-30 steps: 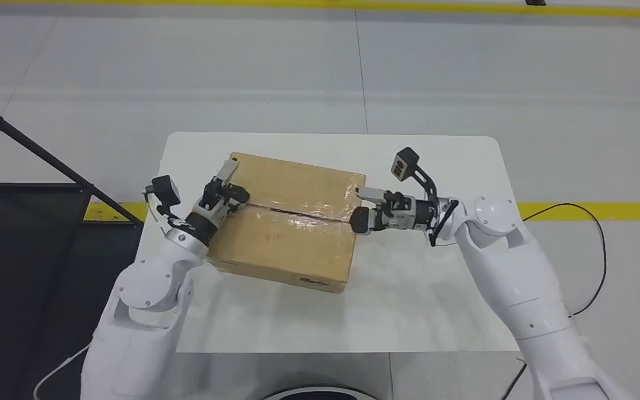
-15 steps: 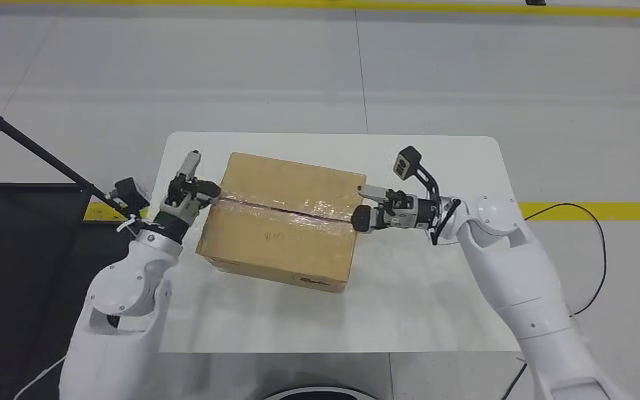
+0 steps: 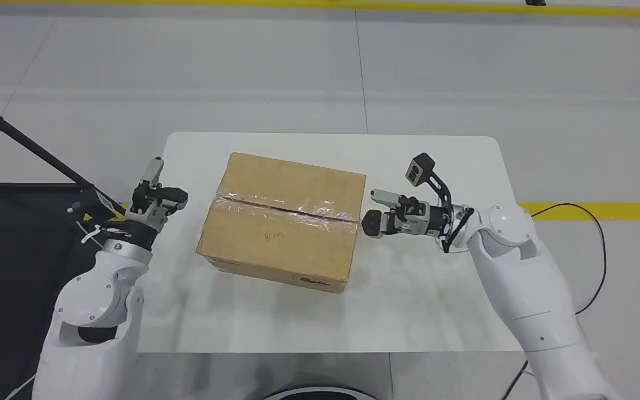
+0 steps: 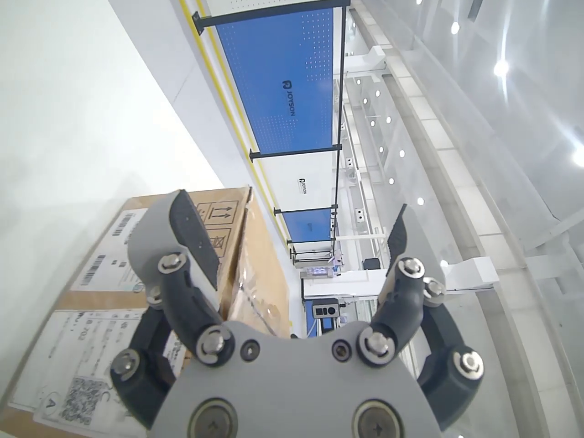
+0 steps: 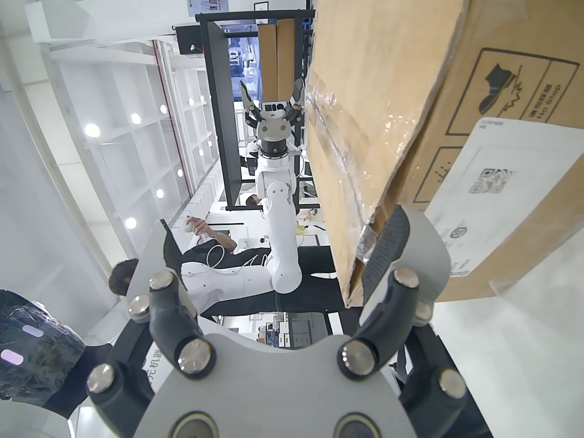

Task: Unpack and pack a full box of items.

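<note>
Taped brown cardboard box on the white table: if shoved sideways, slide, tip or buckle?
Probably slides, not tips: the brown cardboard box sits low, wide and flat on the white table. Likely stiff: edges look square, top sealed by clear tape. That glossy tape may be slippery to grip.

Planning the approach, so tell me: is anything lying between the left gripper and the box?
No. In the top view the stretch of table between the left gripper and the box is bare, and the two are apart.

Top camera downward; both wrist cameras close beside box (image 3: 282, 220)
</note>
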Available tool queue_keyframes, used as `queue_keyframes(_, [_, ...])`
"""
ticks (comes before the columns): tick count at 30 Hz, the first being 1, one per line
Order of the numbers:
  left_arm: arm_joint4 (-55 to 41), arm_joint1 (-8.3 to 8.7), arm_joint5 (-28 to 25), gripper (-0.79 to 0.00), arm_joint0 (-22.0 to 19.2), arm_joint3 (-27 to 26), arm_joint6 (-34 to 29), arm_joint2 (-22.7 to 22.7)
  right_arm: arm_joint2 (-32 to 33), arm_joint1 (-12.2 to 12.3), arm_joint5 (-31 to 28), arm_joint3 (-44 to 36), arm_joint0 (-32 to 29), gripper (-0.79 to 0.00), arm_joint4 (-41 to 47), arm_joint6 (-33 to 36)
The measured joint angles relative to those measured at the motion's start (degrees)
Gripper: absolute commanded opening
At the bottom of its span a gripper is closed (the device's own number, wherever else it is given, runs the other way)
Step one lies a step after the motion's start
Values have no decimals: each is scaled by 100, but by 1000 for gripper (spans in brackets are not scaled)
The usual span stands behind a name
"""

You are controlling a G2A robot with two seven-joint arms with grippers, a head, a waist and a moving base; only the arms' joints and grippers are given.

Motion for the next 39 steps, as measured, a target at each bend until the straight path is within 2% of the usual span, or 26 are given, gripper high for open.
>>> queue_keyframes(14, [-20, -8, -93, 0, 321, -148, -282, 380, -36, -3, -84, -40, -32, 0, 98, -68])
queue_keyframes(27, [-247, -8, -90, 0, 528, -436, -422, 514, 783, 158, -506, -335, -548, 0, 93, -670])
queue_keyframes(32, [-353, 9, -125, 0, 586, -475, -422, 300, 1167, 223, -737, -522, -867, 0, 55, -1016])
queue_keyframes(39, [-679, 50, -376, 0, 761, -589, -582, -330, 1725, 285, -1250, -884, -1531, 0, -108, -1920])
